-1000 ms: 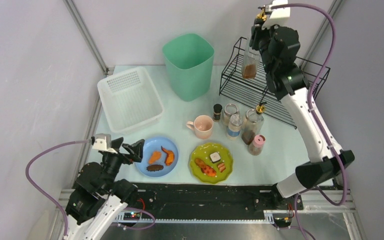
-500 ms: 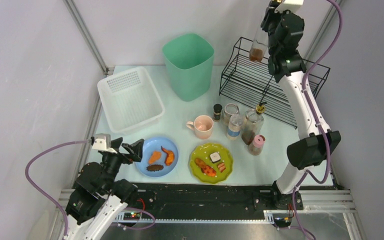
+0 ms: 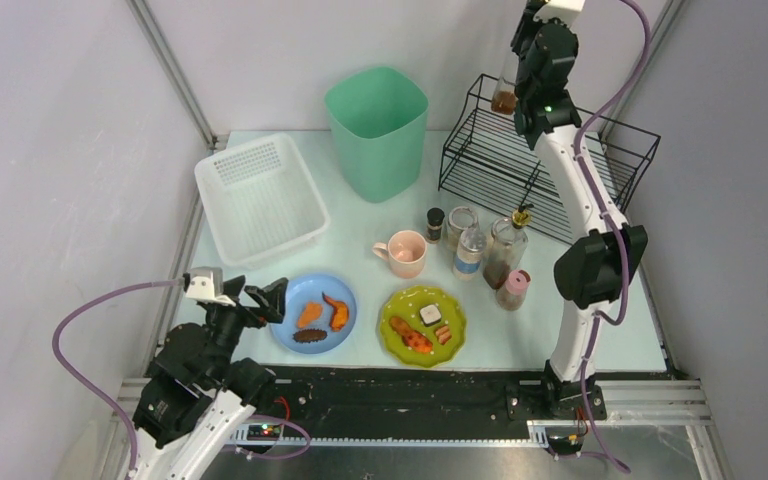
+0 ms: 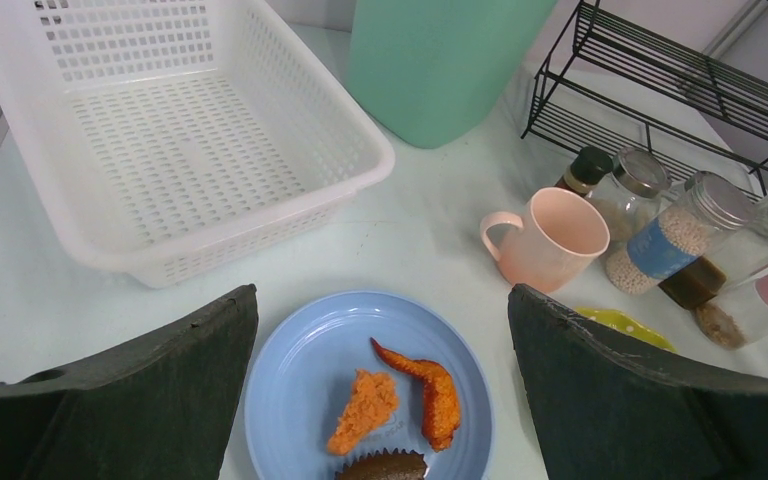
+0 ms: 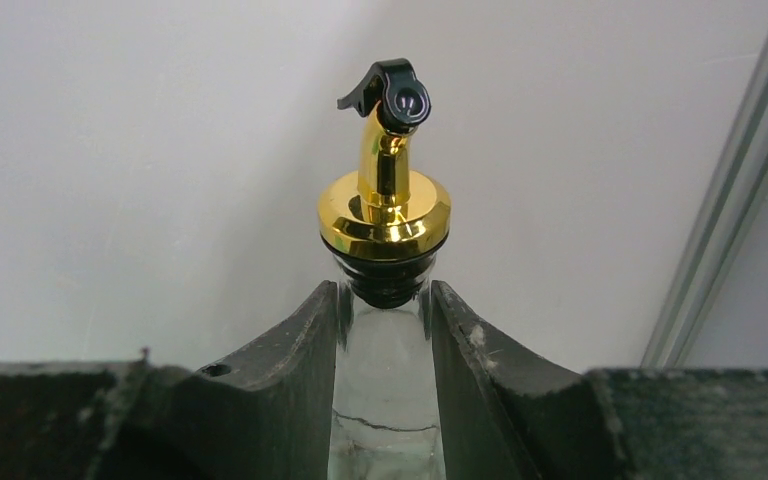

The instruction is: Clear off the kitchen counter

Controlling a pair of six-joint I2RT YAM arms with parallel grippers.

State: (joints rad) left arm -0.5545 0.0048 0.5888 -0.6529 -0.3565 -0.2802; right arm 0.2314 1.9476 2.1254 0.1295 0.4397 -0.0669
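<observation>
My right gripper [image 3: 516, 62] [image 5: 384, 296] is shut on the neck of a glass bottle [image 3: 505, 96] [image 5: 385, 205] with a gold pour spout and brown liquid. It holds the bottle upright, high above the back left corner of the black wire rack [image 3: 530, 172]. On the kitchen counter [image 3: 352, 243] stand a pink mug [image 3: 405, 252], a blue plate [image 3: 313, 312] with fried food, a green plate [image 3: 422, 325] with snacks, and several jars and bottles [image 3: 472, 248]. My left gripper [image 3: 265, 300] [image 4: 382, 292] hovers open and empty beside the blue plate [image 4: 360, 370].
A white perforated basket [image 3: 258, 197] sits at the back left, with a tall mint-green bin [image 3: 377, 130] beside it. The wire rack fills the back right. A pink-lidded shaker [image 3: 513, 289] stands nearest the right arm's lower links.
The right arm has carried the bottle back over the rack, folding more upright. The left arm has not moved.
</observation>
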